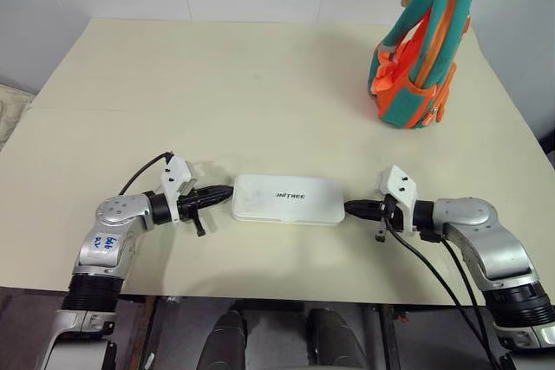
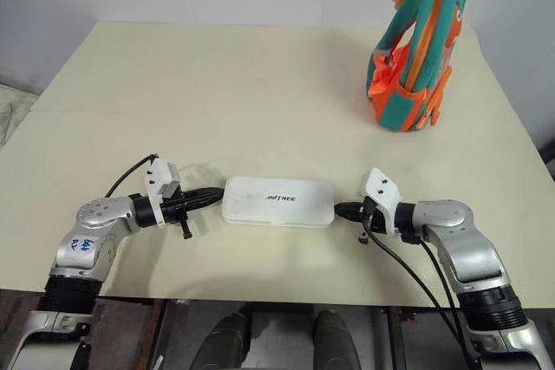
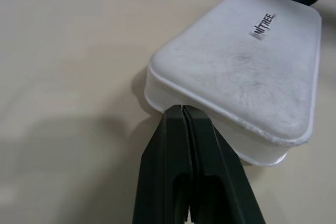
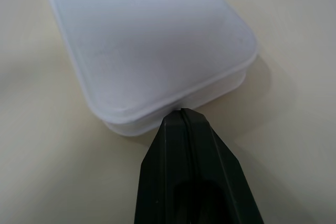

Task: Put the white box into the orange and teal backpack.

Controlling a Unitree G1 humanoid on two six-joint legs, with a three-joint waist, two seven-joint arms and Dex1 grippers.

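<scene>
The white box (image 1: 289, 199) lies flat on the cream table (image 1: 217, 93) near its front edge, dark lettering on its lid. My left gripper (image 1: 227, 192) is shut, and its joined tips touch the box's left short end (image 3: 181, 109). At the opposite short end my right gripper (image 1: 349, 207) is also shut, tips against the box's rim (image 4: 181, 111). The box sits squeezed between the two closed grippers. The orange and teal backpack (image 1: 422, 49) stands upright at the far right of the table, well beyond the box.
The table's front edge (image 1: 277, 294) runs just below both arms. Black cables (image 1: 434, 266) hang from the right wrist. Pale walls stand behind the table. Bare tabletop stretches between the box and the backpack.
</scene>
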